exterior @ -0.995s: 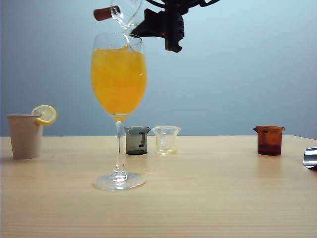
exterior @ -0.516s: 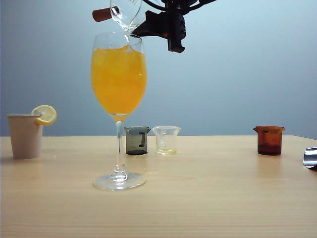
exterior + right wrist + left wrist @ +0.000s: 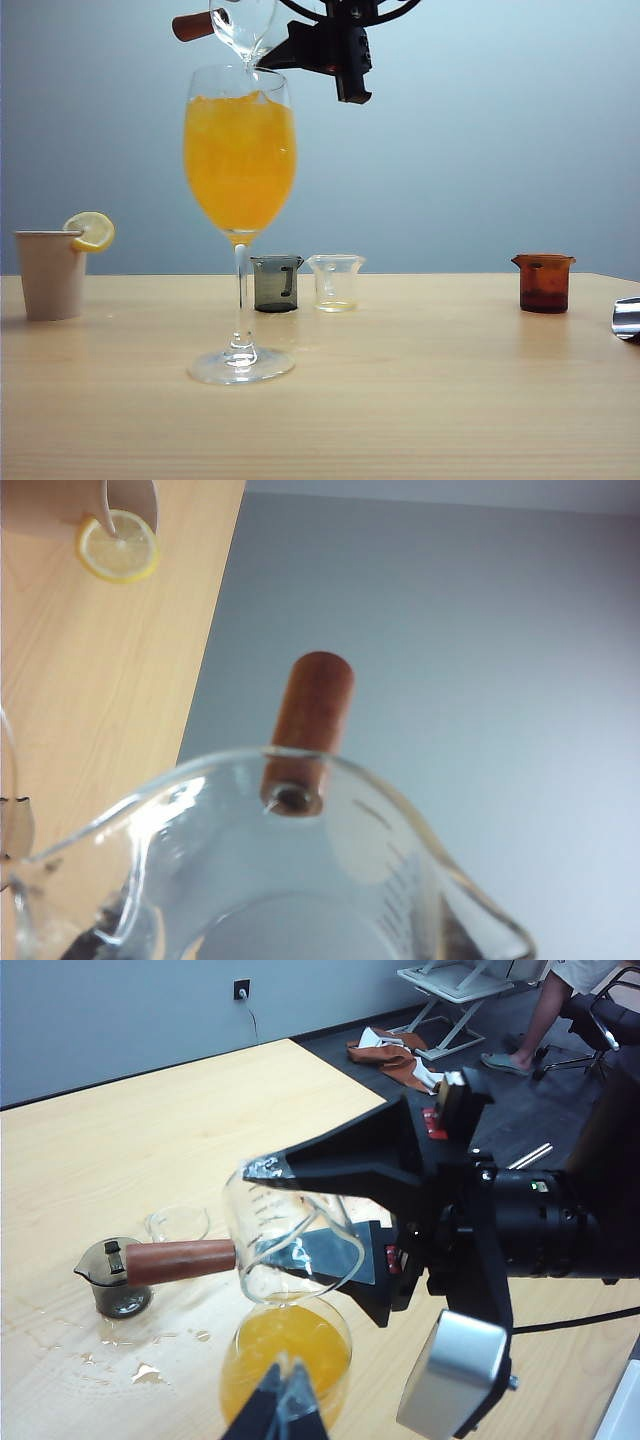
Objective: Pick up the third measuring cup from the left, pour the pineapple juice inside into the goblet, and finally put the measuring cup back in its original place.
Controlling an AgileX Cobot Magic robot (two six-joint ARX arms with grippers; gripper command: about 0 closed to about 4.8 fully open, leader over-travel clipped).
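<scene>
The goblet [image 3: 240, 170], a tall stemmed glass full of orange icy drink, stands on the table at left of centre. Just above its rim my right gripper [image 3: 300, 45] is shut on the third measuring cup [image 3: 243, 25], a clear cup with a brown wooden handle [image 3: 192, 25], tipped steeply with its spout down over the goblet [image 3: 285, 1355]. Inside, the cup [image 3: 300, 880] looks clear and no pineapple juice shows in it. My left gripper [image 3: 285, 1385] hovers above the goblet with its tips together, holding nothing. Bare tabletop [image 3: 440, 295] lies between the clear and amber cups.
On the table behind the goblet stand a grey cup [image 3: 276, 283] and a clear cup [image 3: 336, 282] with a thin yellowish layer. An amber cup [image 3: 544, 283] stands at right and a paper cup with a lemon slice [image 3: 50, 272] at left. Small spills [image 3: 140, 1370] wet the wood.
The right wrist has rolled further, tipping the measuring cup more steeply; its handle has swung a little to the left. The goblet and the other cups have not moved.
</scene>
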